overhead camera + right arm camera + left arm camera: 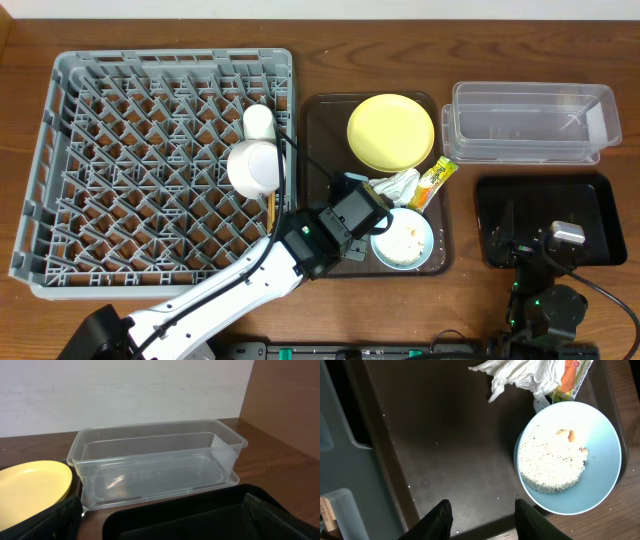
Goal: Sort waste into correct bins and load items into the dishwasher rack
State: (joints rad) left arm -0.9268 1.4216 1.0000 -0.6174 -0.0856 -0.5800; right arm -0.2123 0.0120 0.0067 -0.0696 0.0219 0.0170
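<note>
One light blue bowl (428,240) sits at the lower right of the brown serving tray (325,150) in the middle of the overhead view, holding a flat round mound of white rice (550,457) with a few orange bits on top. Touching its upper edge lie the crumpled white napkin (398,186) and the yellow-green and orange wrapper (437,182), and above them the yellow plate (390,132) fills the tray's upper right. The left arm rises from the bottom left of the frame on a slant and ends over the tray's bare floor just left of the bowl. The left gripper (485,515) points down with its two dark fingers partly apart and nothing between them. The grey rack (170,58) fills the left of the frame. Near its right edge it carries the white cup (258,122) and, just below it, the white bowl (253,166), with a sliver of wooden chopsticks (270,207) under that. At the upper right stands the clear container (530,88), and below it the black tray (590,215). The right gripper (566,236) hangs over that tray, reaching up from the bottom right, its jaws spread wide and empty.
</note>
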